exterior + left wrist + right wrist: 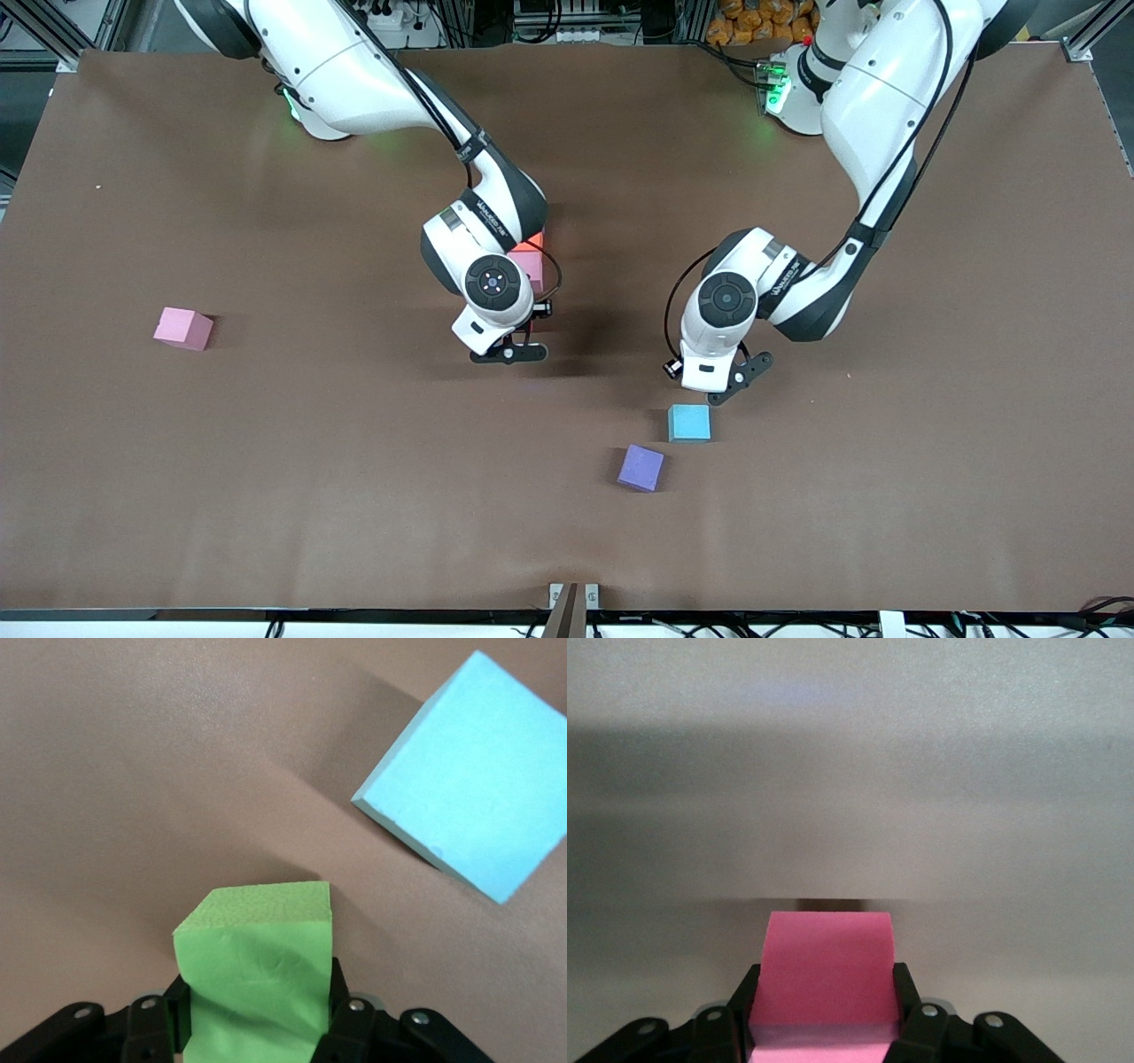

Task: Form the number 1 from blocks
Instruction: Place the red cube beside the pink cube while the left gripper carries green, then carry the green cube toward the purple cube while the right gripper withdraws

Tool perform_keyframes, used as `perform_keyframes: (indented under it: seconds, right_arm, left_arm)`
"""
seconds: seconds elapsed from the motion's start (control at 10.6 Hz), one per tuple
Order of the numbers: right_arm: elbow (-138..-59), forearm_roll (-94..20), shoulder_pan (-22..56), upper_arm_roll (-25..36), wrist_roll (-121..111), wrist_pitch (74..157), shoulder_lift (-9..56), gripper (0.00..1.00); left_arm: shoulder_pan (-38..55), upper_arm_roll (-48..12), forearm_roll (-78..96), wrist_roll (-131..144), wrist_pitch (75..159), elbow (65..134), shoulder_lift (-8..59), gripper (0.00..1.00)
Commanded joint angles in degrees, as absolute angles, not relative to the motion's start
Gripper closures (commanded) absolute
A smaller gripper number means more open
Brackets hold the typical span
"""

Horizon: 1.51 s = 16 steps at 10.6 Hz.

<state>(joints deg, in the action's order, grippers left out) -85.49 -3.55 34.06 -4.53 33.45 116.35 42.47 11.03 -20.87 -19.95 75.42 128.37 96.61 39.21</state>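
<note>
Left gripper: fingers clenched on a green foam cube, squeezed out of shape, above the brown bench beside a light blue foam cube. Right gripper: fingers clenched on a bright pink foam cube over mid-bench. A purple foam cube lies near the light blue one, nearer the front camera. A pale pink foam cube sits well apart, toward the right arm's end.
</note>
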Motion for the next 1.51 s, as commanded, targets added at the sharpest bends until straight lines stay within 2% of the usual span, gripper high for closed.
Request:
perform_keyframes:
  seconds: [0.0, 0.57, 1.04, 1.22, 1.32, 1.41]
  right_arm:
    - [-85.87, -3.51, 34.98, -4.39, 33.22, 117.33, 42.71, 1.0]
    - [-85.87, -4.39, 35.51, -4.39, 33.57, 117.33, 43.41, 1.0]
    - [-85.87, -5.62, 35.86, -4.39, 34.01, 117.16, 44.47, 1.0]
    - [-85.69, -6.67, 35.77, -4.39, 34.1, 117.16, 44.74, 0.18]
    - [-85.52, -6.59, 35.6, -4.39, 34.1, 117.07, 44.65, 0.0]
    - [-85.34, -6.59, 35.33, -4.39, 34.1, 117.07, 44.65, 0.0]
  left_arm:
    - [10.9, -21.79, -21.36, 72.96, 128.5, 103.87, 32.8, 1.0]
    - [11.34, -27.07, -21.44, 72.77, 128.5, 111.87, 29.19, 1.0]
    - [10.64, -29.18, -21.36, 71.55, 128.58, 114.17, 28.21, 1.0]
    - [10.55, -29.27, -21.36, 70.58, 128.58, 115.66, 27.17, 1.0]
    - [10.55, -29.62, -21.36, 70.58, 128.58, 116.19, 26.72, 1.0]
    - [10.46, -30.14, -21.36, 70.58, 128.67, 116.54, 26.63, 1.0]
